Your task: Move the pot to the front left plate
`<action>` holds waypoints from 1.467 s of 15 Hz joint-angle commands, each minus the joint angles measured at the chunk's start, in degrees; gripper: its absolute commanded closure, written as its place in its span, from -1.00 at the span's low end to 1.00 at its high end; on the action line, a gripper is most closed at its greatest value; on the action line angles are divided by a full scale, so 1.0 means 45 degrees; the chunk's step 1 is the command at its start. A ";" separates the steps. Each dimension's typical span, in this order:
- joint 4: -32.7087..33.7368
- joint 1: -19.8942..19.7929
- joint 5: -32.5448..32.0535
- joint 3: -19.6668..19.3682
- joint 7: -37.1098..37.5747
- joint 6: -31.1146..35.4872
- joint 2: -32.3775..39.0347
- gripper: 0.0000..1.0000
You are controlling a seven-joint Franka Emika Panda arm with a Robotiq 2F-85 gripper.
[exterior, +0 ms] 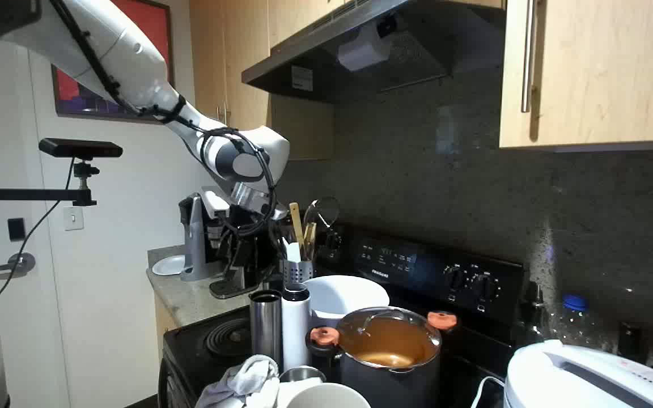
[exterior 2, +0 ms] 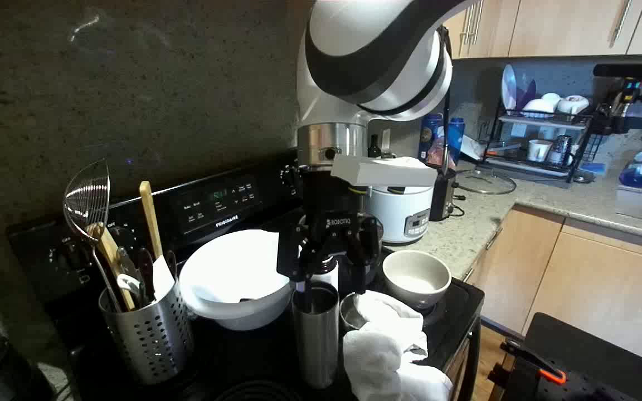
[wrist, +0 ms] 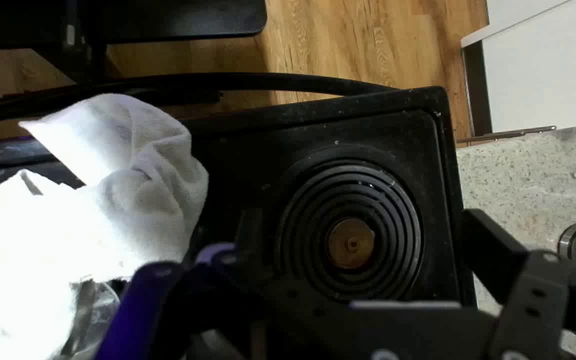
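The pot [exterior: 389, 368] is dark grey with a copper-brown inside, orange-covered side handles and a glass lid. It stands on the stove, upright, behind several flasks. In an exterior view it is mostly hidden behind my gripper [exterior 2: 329, 281], and it is out of the wrist view. My gripper is open and empty, with its fingers wide apart in the wrist view [wrist: 360, 225]. It hangs above the bare front left coil plate [wrist: 350, 243], apart from the pot. This plate also shows in an exterior view [exterior: 230, 339].
A steel cylinder flask [exterior: 266, 326] and a white bottle [exterior: 296, 328] stand between the plate and the pot. A white bowl [exterior 2: 237, 278], a utensil holder [exterior 2: 148, 334], a white towel [exterior 2: 388, 351] and a small bowl [exterior 2: 417, 278] are also on the stove. A range hood [exterior: 360, 51] hangs above.
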 commanded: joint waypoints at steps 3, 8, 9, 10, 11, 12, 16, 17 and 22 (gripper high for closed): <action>0.0014 -0.0125 0.0011 0.0115 -0.0011 -0.0025 -0.0002 -1.00; 0.0098 -0.0188 -0.0300 0.0136 0.0215 0.0176 -0.0032 -1.00; 0.0178 -0.0242 -0.0491 0.0117 0.0273 0.0240 -0.0083 -1.00; 0.0257 -0.0295 -0.0623 0.0088 0.0296 0.0288 -0.0131 -1.00; 0.0409 -0.0378 -0.0923 0.0056 0.0391 0.0259 -0.0172 -1.00; 0.0597 -0.0460 -0.1166 0.0023 0.0475 0.0125 -0.0161 -1.00; 0.2013 -0.0917 -0.2415 -0.0193 0.0967 -0.0201 0.0322 -1.00; 0.2320 -0.1050 -0.2785 -0.0237 0.1225 -0.0050 0.0433 -1.00; 0.4413 -0.1811 -0.4680 -0.0730 0.2557 0.0497 0.1996 -1.00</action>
